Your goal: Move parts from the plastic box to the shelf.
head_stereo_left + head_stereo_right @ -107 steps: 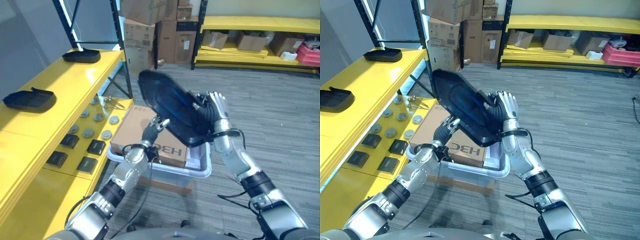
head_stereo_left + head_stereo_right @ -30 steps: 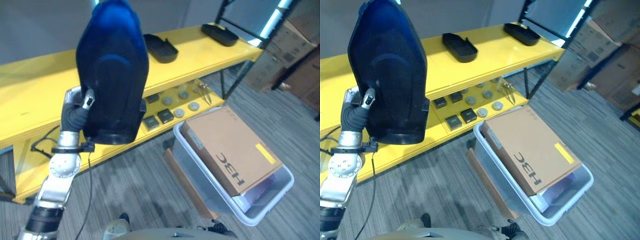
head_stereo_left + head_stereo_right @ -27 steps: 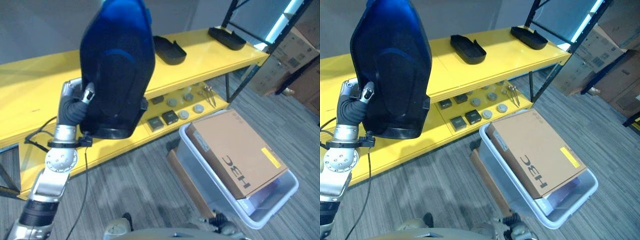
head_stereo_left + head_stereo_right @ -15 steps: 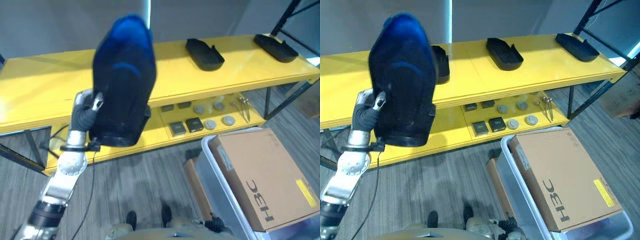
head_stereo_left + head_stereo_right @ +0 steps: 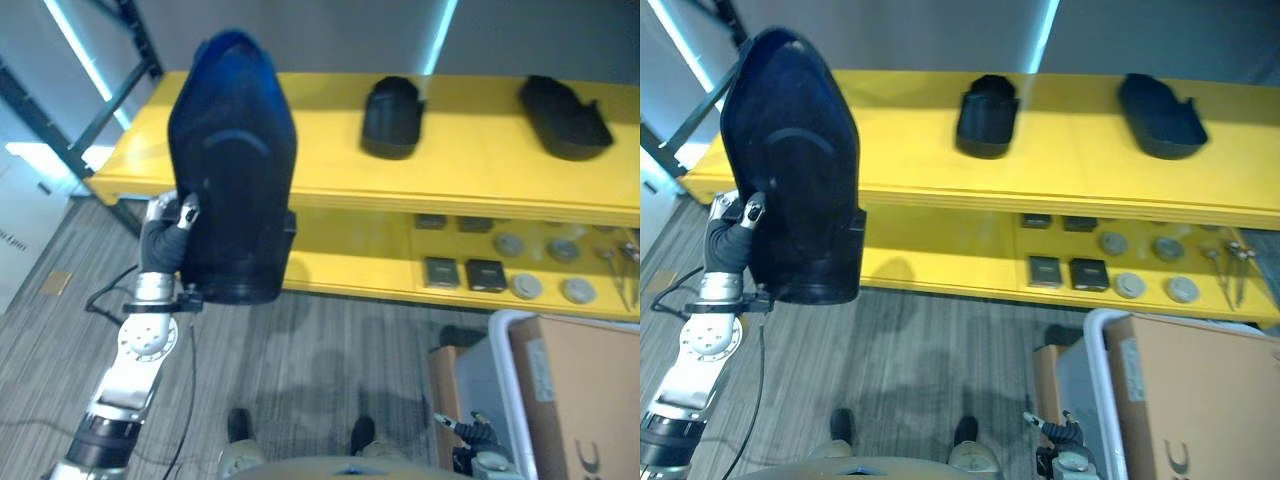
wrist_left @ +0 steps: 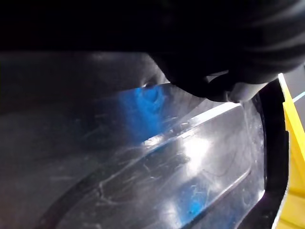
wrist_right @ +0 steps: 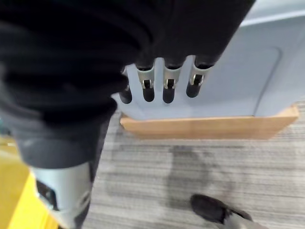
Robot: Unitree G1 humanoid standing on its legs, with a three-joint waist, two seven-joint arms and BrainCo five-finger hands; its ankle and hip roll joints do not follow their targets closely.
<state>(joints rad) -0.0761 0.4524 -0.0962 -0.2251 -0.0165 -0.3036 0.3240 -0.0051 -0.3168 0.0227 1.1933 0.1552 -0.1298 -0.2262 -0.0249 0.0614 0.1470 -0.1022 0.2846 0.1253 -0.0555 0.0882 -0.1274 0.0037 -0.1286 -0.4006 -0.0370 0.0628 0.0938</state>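
A large black moulded part [image 5: 232,170] stands upright in front of the left end of the yellow shelf [image 5: 470,170], its glossy inner face [image 6: 157,162] close in the left wrist view. My left hand [image 5: 165,228] is shut on its lower left edge from behind. My right hand [image 7: 167,83] hangs beside the grey plastic box [image 7: 248,71] with relaxed fingers and holds nothing. The plastic box [image 5: 1087,375] sits on a cardboard box at the lower right, with a brown cardboard box [image 5: 1200,400] in it.
Two smaller black parts [image 5: 392,118] [image 5: 565,115] lie on the shelf's top board. Square black pieces [image 5: 485,272] and round grey discs [image 5: 520,285] sit on the lower board. A black upright post [image 5: 135,45] stands at the shelf's left end. Grey carpet lies in front.
The whole picture has swung left along the shelf, so the camera moved and the box slid to the right edge. The part stays upright in my left hand; earlier my right hand held it.
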